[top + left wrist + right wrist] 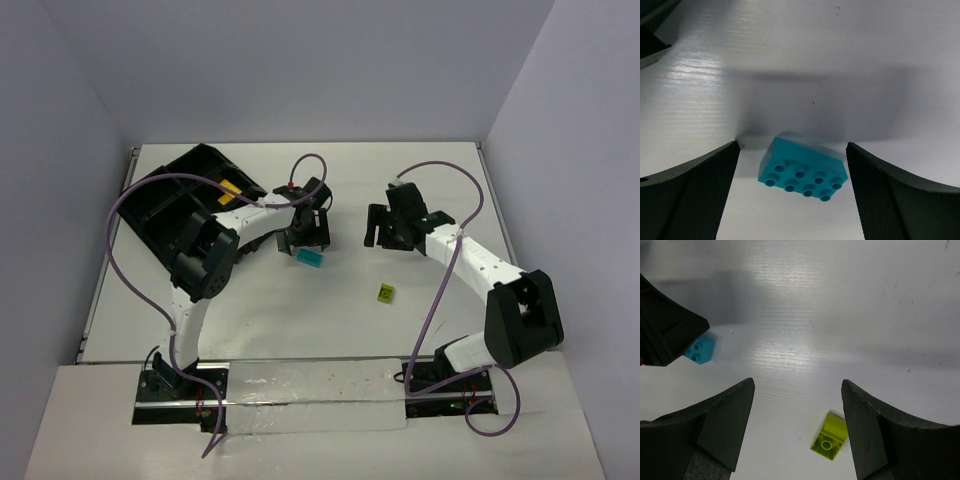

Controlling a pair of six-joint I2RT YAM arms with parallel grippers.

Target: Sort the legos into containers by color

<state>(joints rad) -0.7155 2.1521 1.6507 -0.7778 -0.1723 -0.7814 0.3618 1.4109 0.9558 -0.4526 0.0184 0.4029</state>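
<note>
A cyan brick [309, 258] lies on the white table just in front of my left gripper [303, 238]. In the left wrist view the cyan brick [802, 173] sits studs-up between the open fingers, touching neither. My right gripper [385, 228] is open and empty above the table. A lime green brick [385, 293] lies upside down nearer the arms; in the right wrist view it [829, 435] lies low between the fingers, closer to the right one. The black tray [185, 205] stands at the far left with a yellow brick [230, 188] in it.
The left gripper's black body [662, 332] shows at the left edge of the right wrist view, beside the cyan brick [700, 348]. Grey walls close the table at the back and sides. A purple cable loops over each arm.
</note>
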